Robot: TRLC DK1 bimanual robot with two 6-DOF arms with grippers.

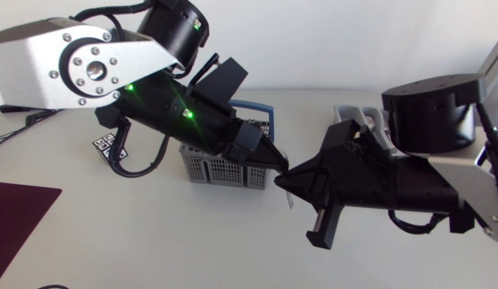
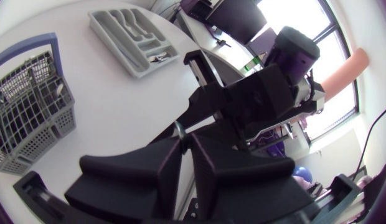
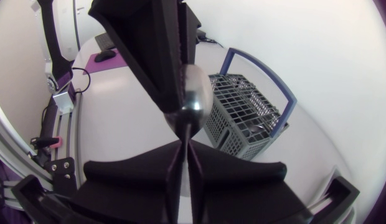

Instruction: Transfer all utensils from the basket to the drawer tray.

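White table (image 1: 153, 241), mid-air handover just beside basket (image 1: 221, 170). Spoon (image 3: 194, 93) looks clamped by both: left gripper (image 1: 279, 163) at bowl end, right gripper (image 1: 287, 181) shut on handle. Confirm right grip firm before left releases. Then carry to drawer tray (image 2: 134, 40), spoon level.

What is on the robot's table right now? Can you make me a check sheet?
Surface: white table, smooth.
Job's things: grey basket with a blue handle; drawer tray standing apart from it, something lying in one compartment; spoon held in the air.
Clutter: dark red mat; black-and-white marker tag.
Grippers: left gripper and right gripper meet tip to tip, and both look shut on the spoon.
Cables: black cable looping under the left arm.
Surroundings: bright window beyond the table.
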